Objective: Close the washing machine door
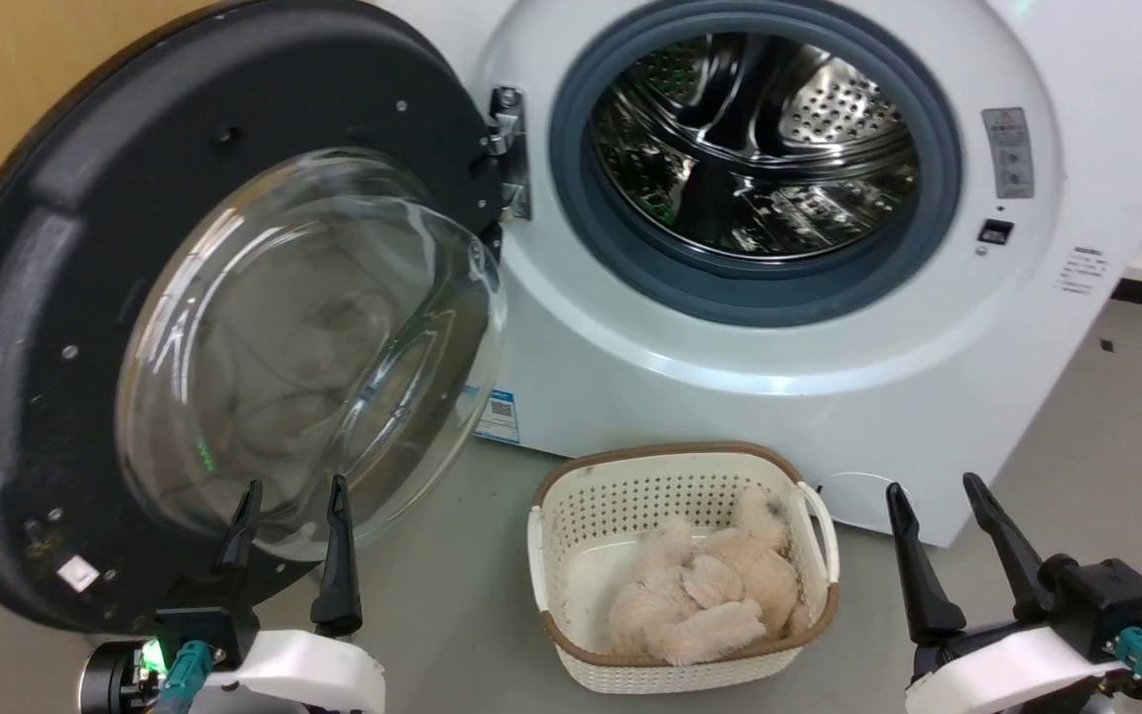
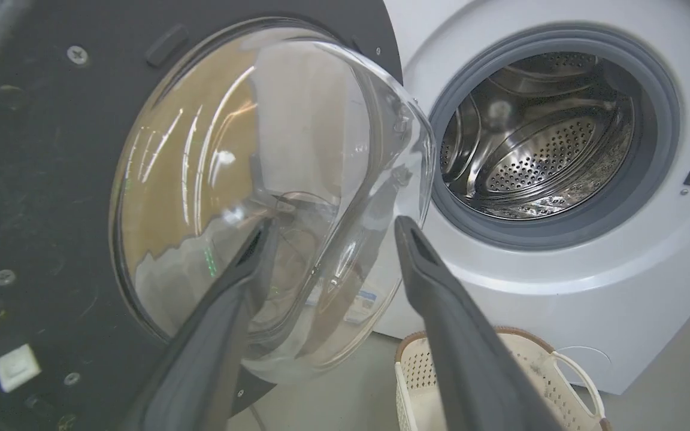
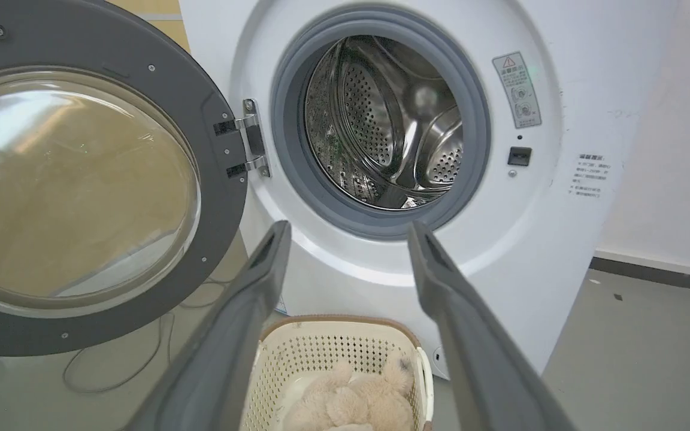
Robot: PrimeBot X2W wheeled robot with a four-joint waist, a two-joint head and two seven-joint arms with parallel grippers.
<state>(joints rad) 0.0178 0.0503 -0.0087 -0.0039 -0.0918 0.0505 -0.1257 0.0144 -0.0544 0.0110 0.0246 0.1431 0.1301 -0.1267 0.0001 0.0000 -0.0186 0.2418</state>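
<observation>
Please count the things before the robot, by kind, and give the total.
Washing machine: 1
Washing machine door, open: 1
Cream perforated basket: 1
Beige plush heap in basket: 1
Grippers: 2, left gripper and right gripper, both open
Total: 6

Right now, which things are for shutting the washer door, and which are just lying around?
For the job:
- the washing machine door, swung wide open
- the washing machine, its steel drum uncovered

Just lying about:
- the cream basket on the floor in front of the machine
- the fluffy beige bundle inside the basket
</observation>
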